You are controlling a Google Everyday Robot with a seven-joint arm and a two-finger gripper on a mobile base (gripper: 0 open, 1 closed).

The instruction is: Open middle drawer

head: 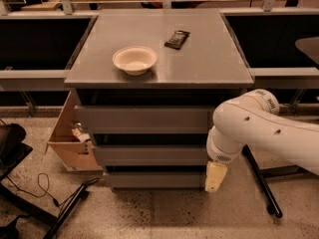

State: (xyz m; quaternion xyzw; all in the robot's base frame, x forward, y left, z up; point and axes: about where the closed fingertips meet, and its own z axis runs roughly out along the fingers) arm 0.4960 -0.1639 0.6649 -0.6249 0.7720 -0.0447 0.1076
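Note:
The grey cabinet has three plain drawer fronts stacked under its top. The middle drawer (149, 155) is the mid-sized front between the taller top front (144, 119) and the narrow bottom front (154, 179). It sits flush with the others. My white arm (259, 128) reaches in from the right. My gripper (216, 177) hangs pointing down at the cabinet's lower right corner, in front of the bottom front's right end and just below the middle drawer's right end.
A white bowl (134, 59) and a dark snack packet (177, 39) lie on the cabinet top (199, 68). An open cardboard box (70, 138) stands at the cabinet's left. Cables and a black stand leg (65, 213) lie on the floor at left; another black leg (261, 183) at right.

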